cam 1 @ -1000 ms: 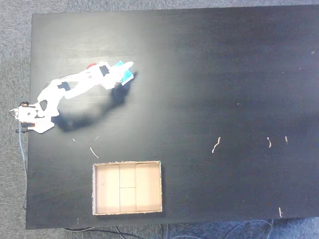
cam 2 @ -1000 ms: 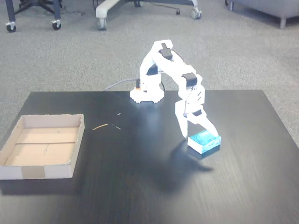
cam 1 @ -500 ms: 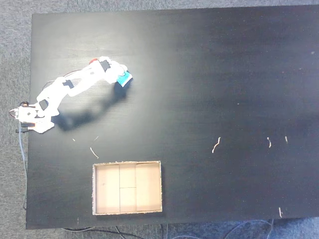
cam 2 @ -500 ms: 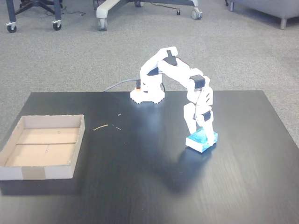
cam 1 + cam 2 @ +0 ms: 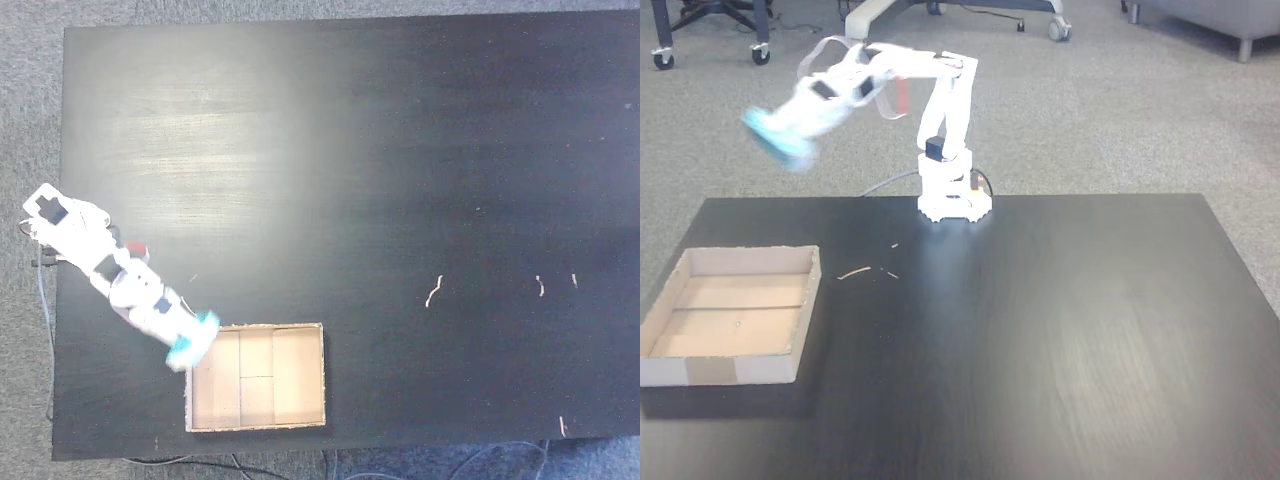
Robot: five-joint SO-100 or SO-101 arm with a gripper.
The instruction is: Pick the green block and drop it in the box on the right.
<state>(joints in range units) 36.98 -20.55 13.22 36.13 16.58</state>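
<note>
Black table seen from above: the hand, clamped on the green block, sits at the corner of the box. From the front, the blurred block is carried high above the box; next, I judge, centre over the box and release.

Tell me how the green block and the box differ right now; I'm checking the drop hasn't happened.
The green block is small and teal; the box is much larger, tan cardboard. The block is up in the air in the gripper, motion-blurred; the box sits sharp and flat on the black table. In the top-down fixed view the block is at the box's corner.
</note>
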